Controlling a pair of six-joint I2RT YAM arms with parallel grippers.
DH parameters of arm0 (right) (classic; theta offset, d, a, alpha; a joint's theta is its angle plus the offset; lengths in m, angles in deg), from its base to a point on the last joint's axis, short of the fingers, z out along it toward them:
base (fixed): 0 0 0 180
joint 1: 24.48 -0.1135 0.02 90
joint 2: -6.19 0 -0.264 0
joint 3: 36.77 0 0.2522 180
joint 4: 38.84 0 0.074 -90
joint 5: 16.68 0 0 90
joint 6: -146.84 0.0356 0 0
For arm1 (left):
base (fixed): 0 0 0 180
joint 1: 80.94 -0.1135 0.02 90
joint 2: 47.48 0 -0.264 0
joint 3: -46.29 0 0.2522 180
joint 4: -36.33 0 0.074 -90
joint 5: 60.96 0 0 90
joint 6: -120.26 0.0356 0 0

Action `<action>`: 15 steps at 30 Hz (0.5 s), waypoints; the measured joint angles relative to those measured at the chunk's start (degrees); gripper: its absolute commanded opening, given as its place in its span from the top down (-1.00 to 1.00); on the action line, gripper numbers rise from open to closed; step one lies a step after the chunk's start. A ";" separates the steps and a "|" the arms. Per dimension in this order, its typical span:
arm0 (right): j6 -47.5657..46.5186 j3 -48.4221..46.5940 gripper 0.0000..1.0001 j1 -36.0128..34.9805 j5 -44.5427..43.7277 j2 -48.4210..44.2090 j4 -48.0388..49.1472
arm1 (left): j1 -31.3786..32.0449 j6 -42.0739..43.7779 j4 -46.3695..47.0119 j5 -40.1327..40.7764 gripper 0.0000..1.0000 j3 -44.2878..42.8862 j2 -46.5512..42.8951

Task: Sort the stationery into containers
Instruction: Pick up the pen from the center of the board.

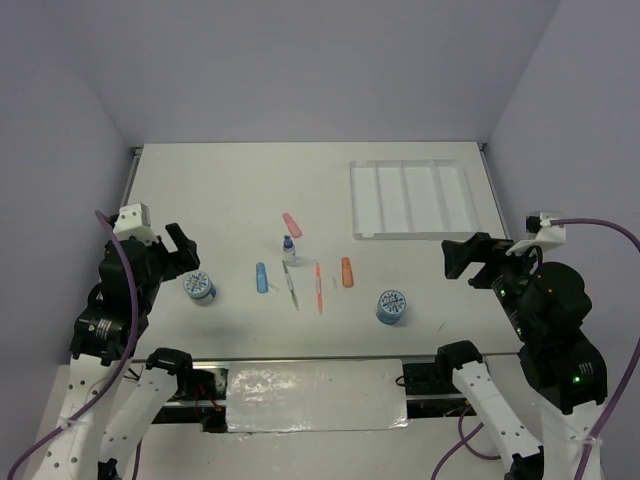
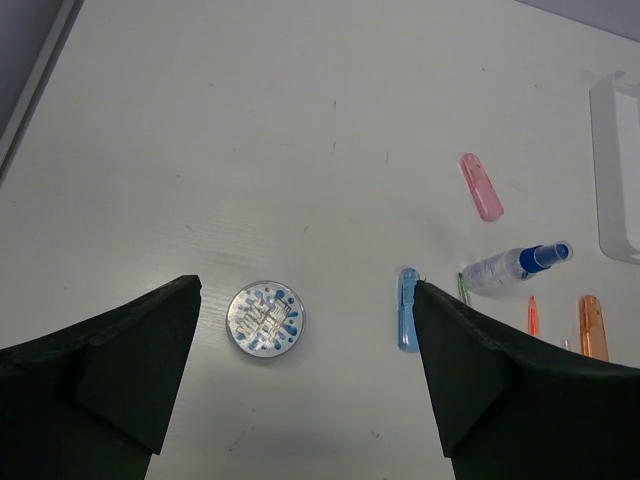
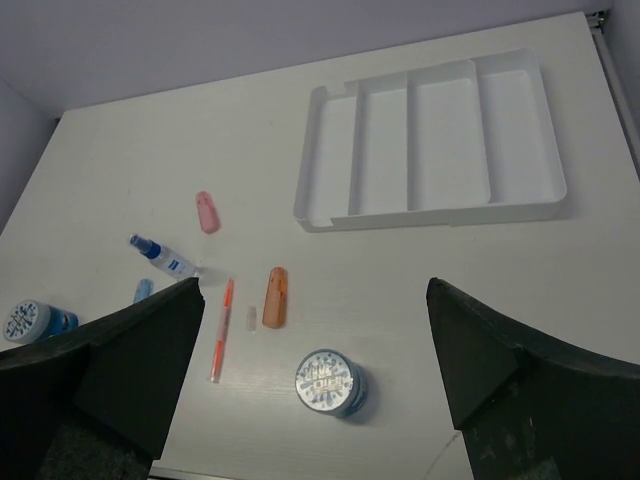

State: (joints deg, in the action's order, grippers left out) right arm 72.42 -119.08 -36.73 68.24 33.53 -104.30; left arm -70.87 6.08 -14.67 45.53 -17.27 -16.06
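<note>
White table [image 1: 220, 200]: left gripper [image 2: 306, 290] and right gripper [image 3: 313, 287] gape empty; left wrist clips tray [image 2: 620, 170].

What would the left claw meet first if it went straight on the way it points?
Probably the blue roll, lying just ahead of the open left claw in its wrist view; depth is unclear.

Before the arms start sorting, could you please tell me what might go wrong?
The bottle stands upright close to the whitish pen; grabbing either could nudge the other. The orange pen lies thin and flat, so a grip may slip. The tray sits far right, likely a stretch for the left tool.
</note>
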 measured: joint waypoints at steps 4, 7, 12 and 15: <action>0.09 0.02 -0.99 0.00 0.61 -0.04 0.22 | 0.00 0.00 0.00 -0.04 -0.99 0.00 -0.02; 0.70 2.23 -0.99 0.00 4.57 -1.22 3.32 | 0.00 0.00 0.00 -0.15 -0.99 0.00 0.00; 4.42 7.87 -0.99 -0.02 15.41 -0.33 9.16 | 0.00 0.02 0.02 -0.31 -0.99 0.02 0.37; 7.43 11.45 -0.99 -2.12 19.26 5.79 13.92 | 0.00 0.02 0.02 -0.33 -0.99 0.09 0.37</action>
State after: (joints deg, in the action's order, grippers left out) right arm 79.85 -107.63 -38.85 87.50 39.32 -90.38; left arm -70.87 6.10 -14.65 45.20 -17.19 -15.69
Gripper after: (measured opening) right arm 0.994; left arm 0.993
